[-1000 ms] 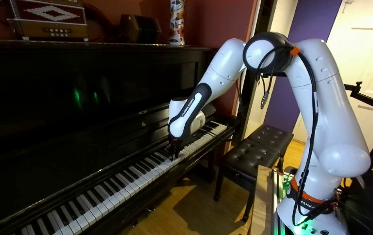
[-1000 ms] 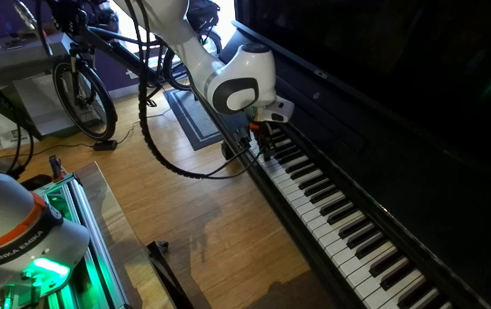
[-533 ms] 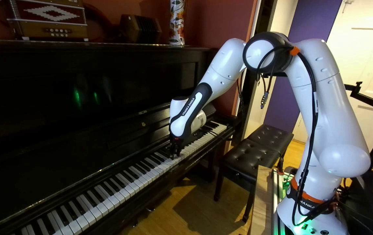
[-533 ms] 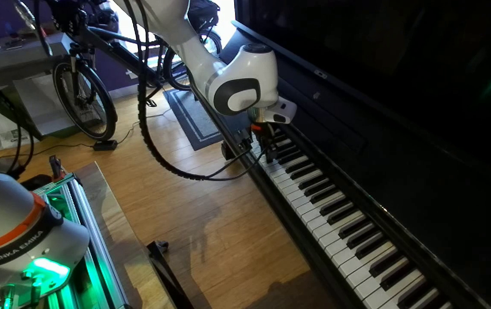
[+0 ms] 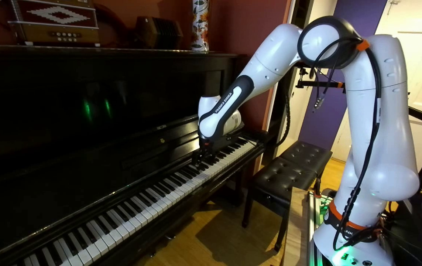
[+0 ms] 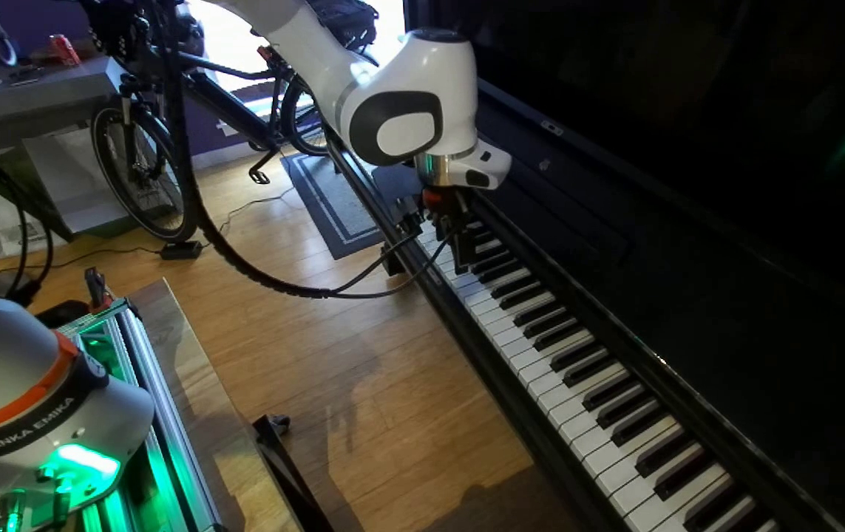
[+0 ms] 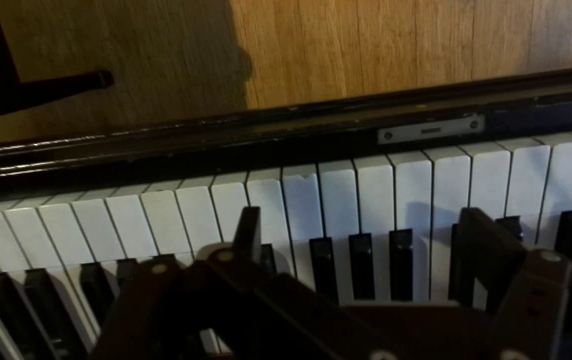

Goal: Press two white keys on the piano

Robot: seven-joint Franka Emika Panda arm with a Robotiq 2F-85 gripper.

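The glossy black piano (image 5: 122, 111) shows in both exterior views, its long row of white keys (image 6: 540, 369) and black keys running under my arm. Above the keyboard, fingers pointing down, hangs my gripper (image 7: 361, 212). In the wrist view its two fingers stand wide apart over the keys, one finger (image 7: 249, 225) on the left and one finger (image 7: 486, 245) on the right, with nothing held. Several white keys (image 7: 338, 197) lie in the gap, looking level. A finger's shadow falls on the keys apart from its tip, so the gripper appears clear of them.
A black padded bench (image 5: 286, 171) stands by the keyboard's far end. My cable (image 6: 259, 273) loops near the keyboard's front edge (image 6: 496, 399). Accordion (image 5: 59, 22) and patterned vase (image 5: 200, 26) sit on the piano top. A bicycle (image 6: 145, 170) stands behind.
The arm has risen off the keys, its elbow moving up and back toward the base. The fingers, close together at the keys before, are now spread apart.
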